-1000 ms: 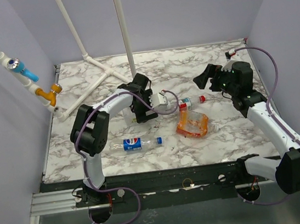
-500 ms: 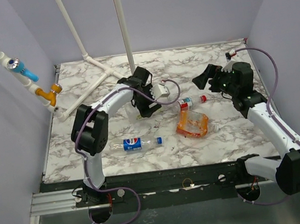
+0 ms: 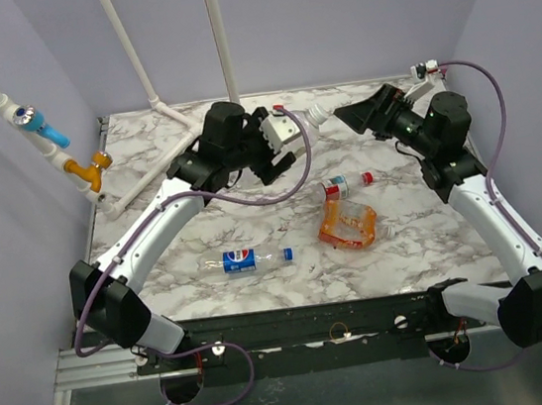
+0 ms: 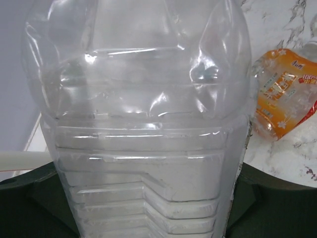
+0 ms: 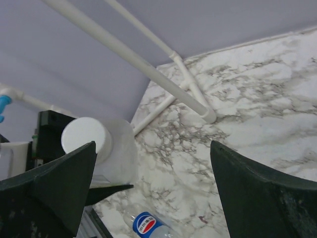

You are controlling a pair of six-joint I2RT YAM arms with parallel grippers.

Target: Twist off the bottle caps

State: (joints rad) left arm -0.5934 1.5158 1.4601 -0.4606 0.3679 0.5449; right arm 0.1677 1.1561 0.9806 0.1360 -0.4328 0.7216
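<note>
Nearest the arm bases, a Pepsi bottle (image 3: 244, 259) lies on its side on the marble tabletop (image 3: 157, 247). It is well apart from both arms. A little farther in and to the right lies a crumpled orange bottle (image 3: 347, 222). Just beyond it a red-labelled bottle (image 3: 344, 187) also lies flat, and its red cap (image 3: 367, 177) points toward the right arm.

Above these, both arms are raised over the middle of the tabletop. The left end effector (image 3: 268, 145) is clamped on the body of a large clear bottle (image 3: 291, 126), which is held off the surface and roughly level. In the left wrist view the ribbed plastic fills almost the whole picture, with most of the orange bottle showing at the right. The bottle's white cap (image 3: 317, 111) points to the right, straight at the other arm.

The right end effector (image 3: 347, 113) faces that cap with its fingers spread wide apart and holds nothing. In its wrist view the cap sits just beside the finger on the left of the picture, well away from the other. Whether it touches that finger cannot be told.

Farthest back, white pipes (image 3: 175, 120) rest on the tabletop's far left corner.
</note>
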